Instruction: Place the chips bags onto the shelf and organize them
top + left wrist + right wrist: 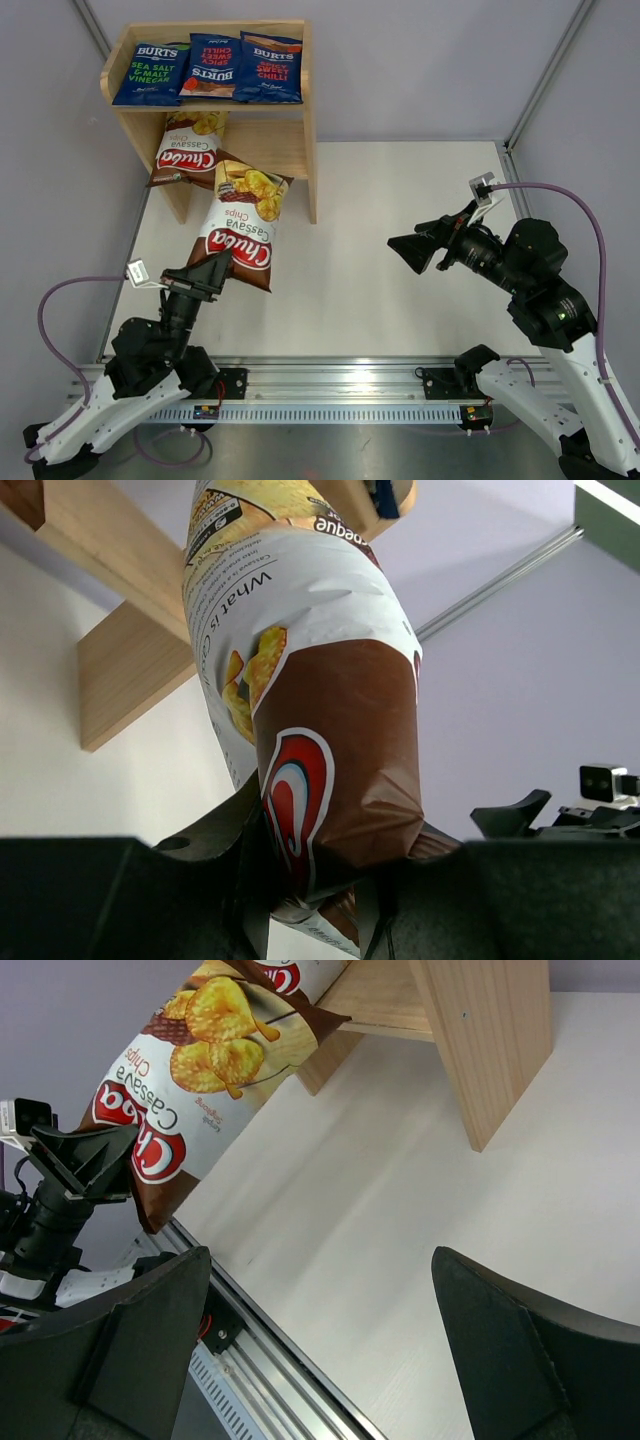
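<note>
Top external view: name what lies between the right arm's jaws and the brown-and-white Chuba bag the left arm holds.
Only bare white tabletop, seen in the top external view, separates the right jaws from the brown-and-white Chuba chips bag.

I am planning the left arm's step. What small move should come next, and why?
Probably ease the held Chuba bag forward into the lower tier, right of the other Chuba bag. The jaws of the left gripper clamp its near end, its far end points at the shelf opening, and three Burts bags fill the top tier.
</note>
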`<state>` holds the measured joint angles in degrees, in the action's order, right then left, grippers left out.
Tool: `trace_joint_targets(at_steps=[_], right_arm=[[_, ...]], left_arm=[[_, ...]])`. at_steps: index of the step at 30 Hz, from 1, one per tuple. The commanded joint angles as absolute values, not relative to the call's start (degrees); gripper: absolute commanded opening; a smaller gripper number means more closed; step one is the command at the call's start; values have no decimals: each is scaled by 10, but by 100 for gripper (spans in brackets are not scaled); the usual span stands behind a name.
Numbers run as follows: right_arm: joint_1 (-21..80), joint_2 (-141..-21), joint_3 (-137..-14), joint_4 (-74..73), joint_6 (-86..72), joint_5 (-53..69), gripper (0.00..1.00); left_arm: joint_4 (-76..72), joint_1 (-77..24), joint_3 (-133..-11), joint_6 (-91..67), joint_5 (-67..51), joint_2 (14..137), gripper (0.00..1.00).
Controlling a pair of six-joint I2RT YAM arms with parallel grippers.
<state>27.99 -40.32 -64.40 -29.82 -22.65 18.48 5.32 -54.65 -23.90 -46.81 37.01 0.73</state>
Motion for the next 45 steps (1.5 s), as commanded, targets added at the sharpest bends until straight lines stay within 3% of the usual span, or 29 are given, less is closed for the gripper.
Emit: trace_joint_targets(at_steps=[1, 9, 19, 29, 45], right_arm=[[281, -405, -661, -280, -220, 178, 99], [281, -402, -671, -265, -241, 233, 100], [280, -368, -684, -266, -256, 248, 100], [280, -353, -686, -264, -264, 265, 100], [281, -332, -679, -265, -263, 277, 100]], left_arm=[[-63, -548, -262, -438, 392, 27, 0], [-236, -548, -246, -347, 389, 97, 0], [-250, -504, -253, -396, 395, 192, 0], [-324, -289, -247, -570, 151, 318, 0], [-433, -209, -296, -622, 98, 523, 0]])
